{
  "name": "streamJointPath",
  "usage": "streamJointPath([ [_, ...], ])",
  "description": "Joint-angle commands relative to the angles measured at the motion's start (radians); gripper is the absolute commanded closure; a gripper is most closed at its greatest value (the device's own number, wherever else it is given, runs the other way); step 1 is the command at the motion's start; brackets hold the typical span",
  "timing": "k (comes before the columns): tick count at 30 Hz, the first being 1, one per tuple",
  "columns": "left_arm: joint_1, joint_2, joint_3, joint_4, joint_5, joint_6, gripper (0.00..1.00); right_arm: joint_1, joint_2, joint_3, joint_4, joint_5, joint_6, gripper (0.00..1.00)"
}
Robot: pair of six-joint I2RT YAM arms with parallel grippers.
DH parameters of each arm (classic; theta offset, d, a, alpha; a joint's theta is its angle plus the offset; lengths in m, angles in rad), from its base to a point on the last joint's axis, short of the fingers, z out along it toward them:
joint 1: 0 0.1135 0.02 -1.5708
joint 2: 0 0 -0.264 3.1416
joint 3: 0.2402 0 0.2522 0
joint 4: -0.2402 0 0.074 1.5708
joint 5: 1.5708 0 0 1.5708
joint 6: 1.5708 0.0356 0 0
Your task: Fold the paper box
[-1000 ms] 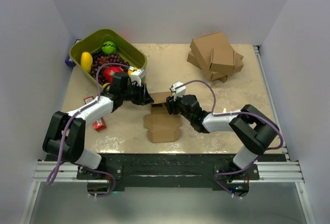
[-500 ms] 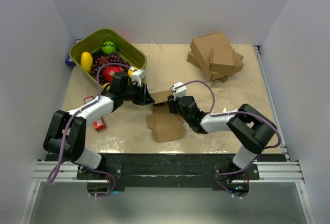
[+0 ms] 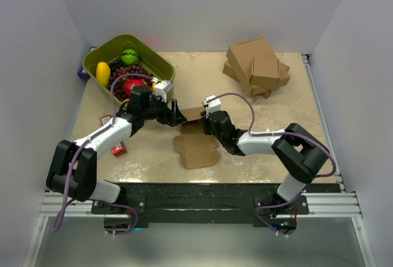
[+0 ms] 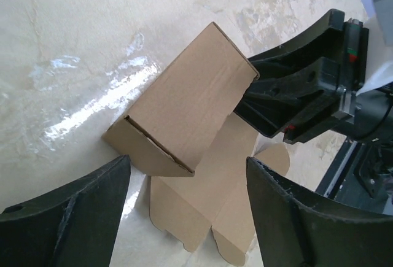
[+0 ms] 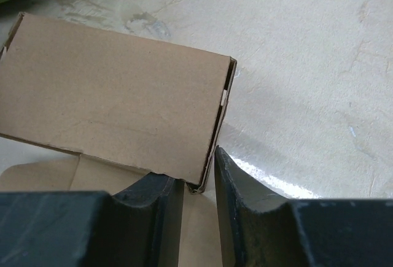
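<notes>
Paper box: plain brown cardboard, unmarked, just below the middle of the top view. Its upper part is folded into a shallow hollow sleeve, open at the end and standing tilted. The remaining panel and rounded flaps lie flat, spread toward the bottom of the frame.

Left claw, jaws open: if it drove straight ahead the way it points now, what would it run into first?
The raised, folded section of the paper box, which lies just ahead of the left claw, in line with its open jaws. The right claw sits beyond, at the box's far end, so probably second.
</notes>
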Motion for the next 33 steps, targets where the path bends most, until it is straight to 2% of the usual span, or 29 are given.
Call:
streamJointPath([
  [1,0.000,-0.078,-0.005,0.043,-0.067,0.054,0.20,0.003,-0.038,0.102,-0.207,-0.008,0.066,1.00],
  [7,-0.031,-0.206,-0.023,0.024,-0.254,0.113,0.20,0.002,-0.098,0.294,-0.610,-0.004,0.152,1.00],
  [13,-0.133,-0.337,-0.063,0.038,-0.406,0.163,0.19,-0.003,-0.092,0.436,-0.815,-0.039,0.208,1.00],
  [21,-0.265,-0.368,-0.068,-0.017,-0.626,0.145,0.18,-0.015,-0.118,0.447,-0.869,-0.054,0.263,1.00],
  [22,-0.278,-0.362,-0.065,-0.064,-0.664,0.139,0.18,-0.015,-0.118,0.456,-0.875,-0.061,0.266,1.00],
  [27,-0.344,-0.320,-0.052,-0.111,-0.719,0.076,0.19,-0.015,-0.129,0.467,-0.892,-0.054,0.274,1.00],
  [33,-0.402,-0.293,-0.107,-0.051,-0.819,-0.007,0.19,-0.015,-0.138,0.472,-0.898,-0.053,0.284,1.00],
])
